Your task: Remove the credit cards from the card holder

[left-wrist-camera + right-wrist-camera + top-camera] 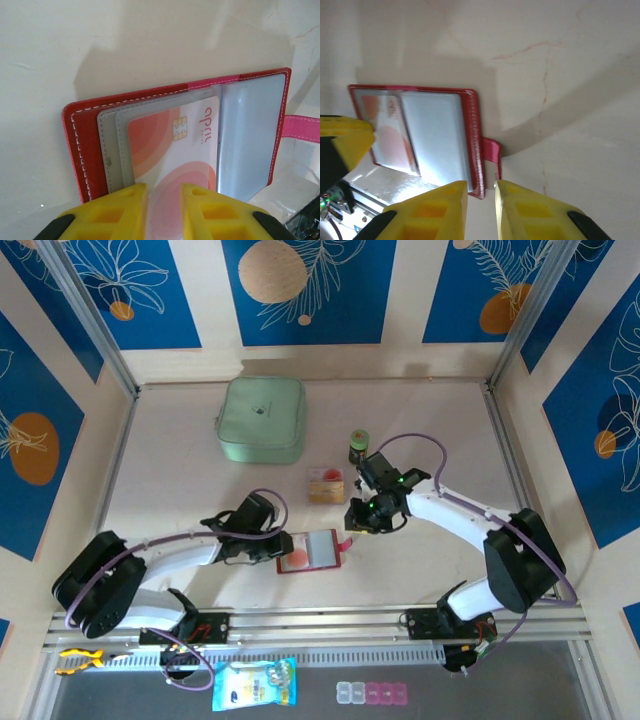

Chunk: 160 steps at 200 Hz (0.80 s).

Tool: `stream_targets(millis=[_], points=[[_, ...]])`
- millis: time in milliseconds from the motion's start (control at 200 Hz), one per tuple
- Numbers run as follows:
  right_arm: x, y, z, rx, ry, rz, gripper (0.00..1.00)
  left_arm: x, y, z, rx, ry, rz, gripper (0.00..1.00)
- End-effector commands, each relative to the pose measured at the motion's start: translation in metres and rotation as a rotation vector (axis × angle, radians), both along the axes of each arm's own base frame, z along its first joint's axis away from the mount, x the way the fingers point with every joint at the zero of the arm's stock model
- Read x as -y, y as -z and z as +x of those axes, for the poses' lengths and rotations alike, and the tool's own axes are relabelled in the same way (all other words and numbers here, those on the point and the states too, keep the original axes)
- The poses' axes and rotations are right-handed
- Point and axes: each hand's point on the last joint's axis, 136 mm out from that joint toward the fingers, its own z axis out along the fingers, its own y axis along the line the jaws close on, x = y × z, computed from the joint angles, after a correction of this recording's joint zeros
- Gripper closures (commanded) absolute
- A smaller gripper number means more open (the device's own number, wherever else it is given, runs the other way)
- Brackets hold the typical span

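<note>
The red card holder (322,551) lies open on the table between my two grippers. A white credit card (170,150) with orange and pink circles and a chip sticks out of its clear left pockets. My left gripper (164,200) hovers over this card's near end, its jaws narrowly apart with the card's face showing in the gap. My right gripper (481,192) hovers slightly open just right of the holder, by the pink strap tab (491,150). More credit cards (326,486), orange-tan and red, lie stacked on the table behind the holder.
A mint-green square case (262,418) sits at the back left. A small green-capped thing (358,443) stands just behind my right gripper (351,524). Blue-patterned walls enclose the table on three sides.
</note>
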Motion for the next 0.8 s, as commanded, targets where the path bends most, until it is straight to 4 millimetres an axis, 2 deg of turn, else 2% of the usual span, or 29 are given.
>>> stream_targets(millis=[0, 95, 220, 430, 590, 795], points=[[-0.011, -0.018, -0.005, -0.001, -0.018, 0.035, 0.76, -0.003, -0.003, -0.001, 0.004, -0.013, -0.013, 0.77], [-0.03, -0.023, -0.006, -0.01, -0.044, 0.091, 0.76, -0.006, -0.007, 0.001, 0.023, -0.023, -0.009, 0.76], [-0.057, -0.02, -0.01, -0.043, -0.088, 0.136, 0.76, -0.008, -0.013, 0.004, 0.048, -0.034, -0.008, 0.73], [-0.097, -0.005, -0.017, -0.091, -0.149, 0.18, 0.78, -0.011, -0.002, -0.003, 0.017, -0.042, -0.008, 0.82], [-0.114, 0.013, -0.021, -0.129, -0.178, 0.174, 0.78, -0.01, 0.004, -0.005, 0.005, -0.045, -0.019, 0.87], [-0.125, 0.031, -0.026, -0.167, -0.194, 0.169, 0.78, -0.013, 0.011, -0.008, -0.016, -0.037, 0.011, 0.9]])
